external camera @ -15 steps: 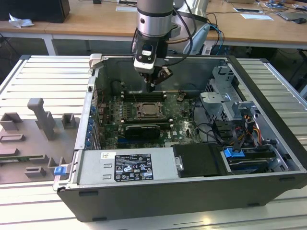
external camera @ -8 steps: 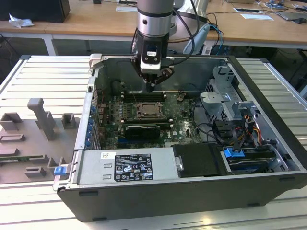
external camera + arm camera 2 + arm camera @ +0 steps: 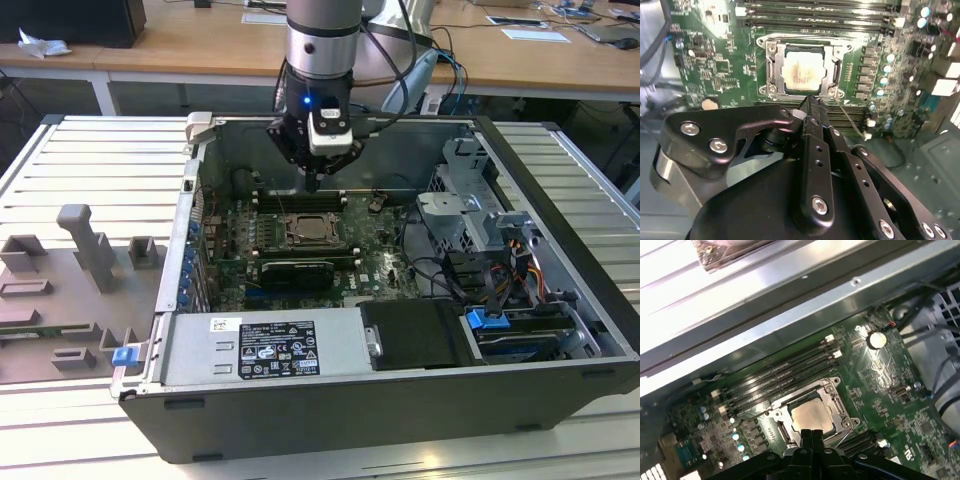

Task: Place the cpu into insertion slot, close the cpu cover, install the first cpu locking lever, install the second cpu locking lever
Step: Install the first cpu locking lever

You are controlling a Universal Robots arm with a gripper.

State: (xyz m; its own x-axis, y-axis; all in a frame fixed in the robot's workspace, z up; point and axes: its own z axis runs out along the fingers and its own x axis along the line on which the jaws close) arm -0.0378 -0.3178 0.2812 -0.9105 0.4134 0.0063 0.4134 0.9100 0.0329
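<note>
The pale silvery cpu (image 3: 801, 73) lies flat in the insertion slot (image 3: 313, 232) on the green board, also seen in the first wrist view (image 3: 812, 417). The silvery cpu cover (image 3: 771, 70) is folded down around it, and the chip shows through the cover's window. A thin wire lever (image 3: 850, 122) slants out from one corner of the socket. My gripper (image 3: 313, 185) hangs inside the case just above the socket's far edge. Its black fingers (image 3: 812, 112) are pressed together and hold nothing, with the tips (image 3: 811, 436) close to the cover's rim.
Long memory slots (image 3: 820, 12) run beside the socket. A black graphics card (image 3: 292, 272) lies on its near side, then the power supply (image 3: 265, 350). Drive cage (image 3: 470, 215) and cables fill the exterior view's right. A grey fixture (image 3: 80, 250) stands outside the case.
</note>
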